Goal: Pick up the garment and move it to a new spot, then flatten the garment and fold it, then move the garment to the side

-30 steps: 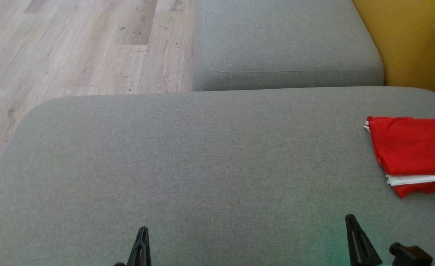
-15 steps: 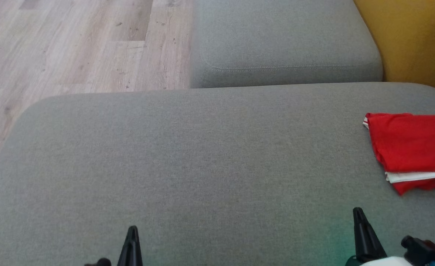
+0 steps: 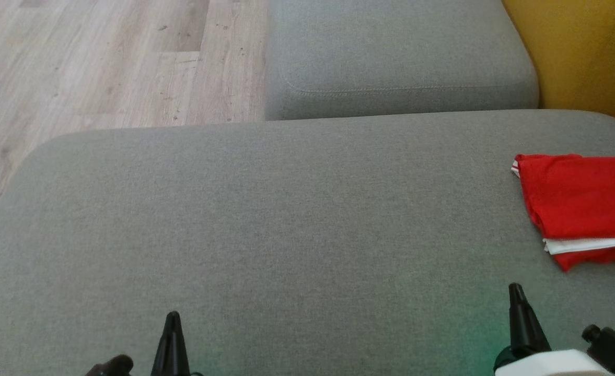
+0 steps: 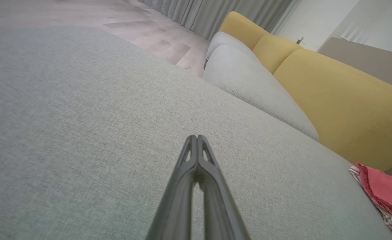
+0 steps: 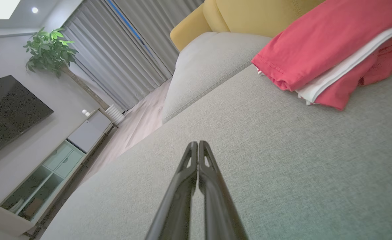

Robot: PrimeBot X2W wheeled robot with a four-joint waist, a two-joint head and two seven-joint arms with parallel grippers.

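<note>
As both arms sit low over the grey seat cushion (image 3: 286,219), we record the left gripper (image 3: 173,316) and the right gripper (image 3: 515,288) with jaws clenched tip to tip. Nothing is held in either, and each wrist view shows the two fingers pressed together along their length.

The garment (image 3: 581,209), red with a white band, lies ahead of the right jaws and off to their right. It is well clear of the tips and touches neither gripper. From the left jaws it is far across the cushion, again to the right. It rests in stacked layers close by the yellow backrest (image 3: 589,52). Straight ahead of both sets of jaws we note plain grey fabric, then a second grey cushion (image 3: 401,52) and the wooden floor (image 3: 103,62) beyond.

We judge the task to be at or near its end. The layered shape suggests flattening and folding are done, and the position out to the side of the jaws suggests the final move is made. Two reservations stand. The lowest red layer pokes out unevenly under the white band, so the fold is not tidy. Part of the garment also runs past the edge of the head view, so we cannot check its full outline.
</note>
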